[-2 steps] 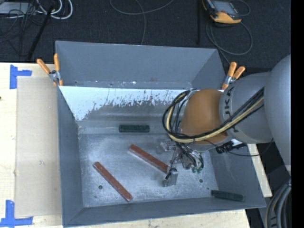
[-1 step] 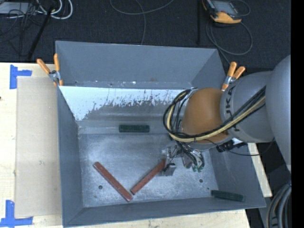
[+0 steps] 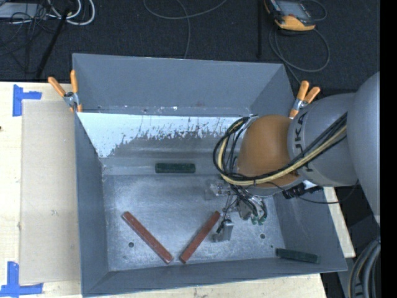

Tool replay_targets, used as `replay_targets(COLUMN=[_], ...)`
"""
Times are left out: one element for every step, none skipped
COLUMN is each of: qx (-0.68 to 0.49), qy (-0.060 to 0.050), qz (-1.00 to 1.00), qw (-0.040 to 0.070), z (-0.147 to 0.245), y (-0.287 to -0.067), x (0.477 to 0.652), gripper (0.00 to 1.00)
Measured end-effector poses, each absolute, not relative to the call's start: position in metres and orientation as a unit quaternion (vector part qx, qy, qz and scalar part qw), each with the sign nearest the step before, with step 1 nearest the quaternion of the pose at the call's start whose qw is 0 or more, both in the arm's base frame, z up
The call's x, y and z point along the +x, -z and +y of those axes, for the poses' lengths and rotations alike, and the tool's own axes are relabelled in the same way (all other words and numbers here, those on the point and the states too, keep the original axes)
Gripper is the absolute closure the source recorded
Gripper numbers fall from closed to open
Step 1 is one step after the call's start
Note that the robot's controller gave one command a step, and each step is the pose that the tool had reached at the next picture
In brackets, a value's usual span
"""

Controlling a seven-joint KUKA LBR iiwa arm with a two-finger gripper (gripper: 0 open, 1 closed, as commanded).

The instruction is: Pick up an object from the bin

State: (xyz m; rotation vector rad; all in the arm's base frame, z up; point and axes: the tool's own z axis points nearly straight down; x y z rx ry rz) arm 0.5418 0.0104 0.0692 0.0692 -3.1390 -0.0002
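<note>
The jaws are low in the bin, at the upper end of a red-brown flat stick [image 3: 200, 238]. I cannot tell if they touch it, and I cannot tell if the jaws are wide or narrow. This stick lies slanted on the floor of the grey bin [image 3: 93, 228]. A second red-brown stick [image 3: 146, 236] lies left of it, with their lower ends near each other. A small dark bar [image 3: 175, 167] lies beyond the stick, near the back wall. Another dark bar [image 3: 296, 255] lies to its right. Above the stick's upper end is the arm's orange cover [image 3: 263, 151].

The grey metal bin [image 3: 180, 89] looks matt and scuffed, the orange wrist cover [image 3: 263, 151] smooth and glossy.
</note>
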Motion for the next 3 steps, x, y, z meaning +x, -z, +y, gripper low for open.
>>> replay_targets(qx=[0.168,0.169,0.169], qy=[0.001,0.000,0.000], qz=[-0.986,-0.986,-0.986], qw=[0.002,0.001,0.001], z=[0.0500,0.0494,0.0494], y=[-0.0690,-0.0693,-0.0692], x=[0.5081,0.5087,0.5086], gripper=[0.00,1.00,0.00])
